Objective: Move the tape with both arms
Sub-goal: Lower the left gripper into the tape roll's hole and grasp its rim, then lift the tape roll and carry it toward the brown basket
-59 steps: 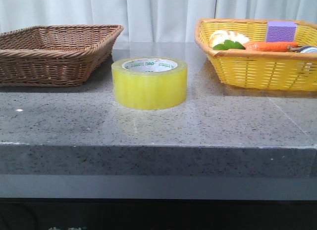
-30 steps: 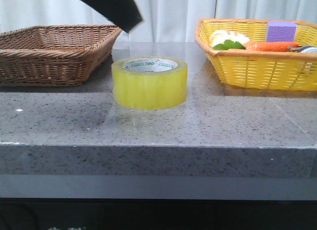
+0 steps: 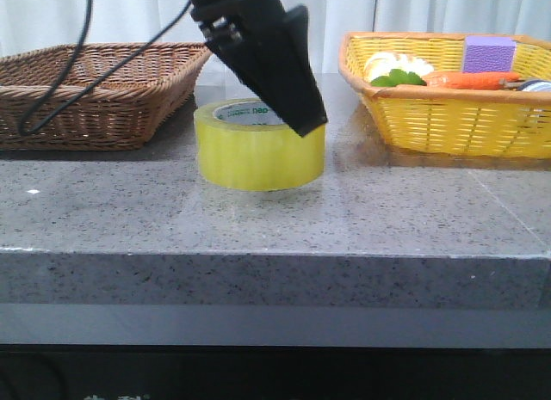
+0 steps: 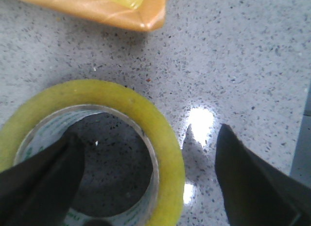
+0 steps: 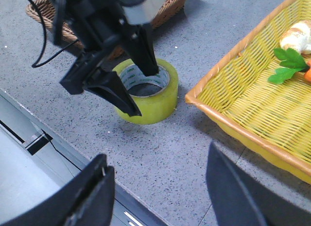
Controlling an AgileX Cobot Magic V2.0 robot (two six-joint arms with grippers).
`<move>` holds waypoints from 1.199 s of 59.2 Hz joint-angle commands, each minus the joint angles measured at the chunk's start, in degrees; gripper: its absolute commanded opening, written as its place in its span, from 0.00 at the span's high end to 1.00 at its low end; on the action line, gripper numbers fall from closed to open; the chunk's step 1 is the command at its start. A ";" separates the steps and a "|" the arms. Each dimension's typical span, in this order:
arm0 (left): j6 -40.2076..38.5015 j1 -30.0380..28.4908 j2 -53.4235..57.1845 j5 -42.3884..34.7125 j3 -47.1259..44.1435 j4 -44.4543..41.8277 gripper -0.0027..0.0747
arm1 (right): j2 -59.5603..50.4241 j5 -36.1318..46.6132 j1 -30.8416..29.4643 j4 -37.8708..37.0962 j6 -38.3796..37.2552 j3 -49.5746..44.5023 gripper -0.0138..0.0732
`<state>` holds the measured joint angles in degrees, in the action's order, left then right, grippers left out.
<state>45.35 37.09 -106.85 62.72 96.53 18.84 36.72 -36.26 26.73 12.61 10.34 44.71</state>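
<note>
Left gripper (image 3: 284,116) has dropped since the earlier frame, spread wide, straddling the glossy translucent tape (image 3: 260,145) wall mid-countertop (image 3: 258,228), speckled grey stone. Right gripper (image 5: 155,197) spread, holding nothing.

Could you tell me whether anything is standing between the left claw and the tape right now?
Nothing visible does. The left claw is open, straddling the wall of the tape: one finger is over the core hole, the other outside the roll above bare counter.

One tape (image 3: 258,146), two baskets (image 3: 95,95) (image 3: 448,103).
</note>
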 commanded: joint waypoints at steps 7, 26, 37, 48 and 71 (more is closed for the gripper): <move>-0.77 0.55 -0.17 -0.41 2.48 2.20 0.26 | -0.10 4.28 -0.21 0.65 0.20 1.44 0.33; -0.97 0.55 -1.90 -0.29 2.48 2.09 0.40 | -0.10 4.28 -0.21 0.65 0.20 1.44 0.33; -0.97 0.55 -1.90 1.08 2.48 2.09 0.75 | -0.10 4.28 -0.21 0.65 0.20 1.44 0.33; -1.56 0.55 -1.52 1.69 2.59 2.09 0.79 | -0.10 4.28 -0.21 0.65 0.20 1.44 0.33; -7.50 0.15 2.18 5.13 11.90 0.61 0.79 | -0.10 4.28 -0.21 0.65 0.20 1.44 0.33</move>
<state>40.32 37.34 -109.99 69.33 104.07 18.50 36.72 -36.26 26.73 12.61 10.24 44.71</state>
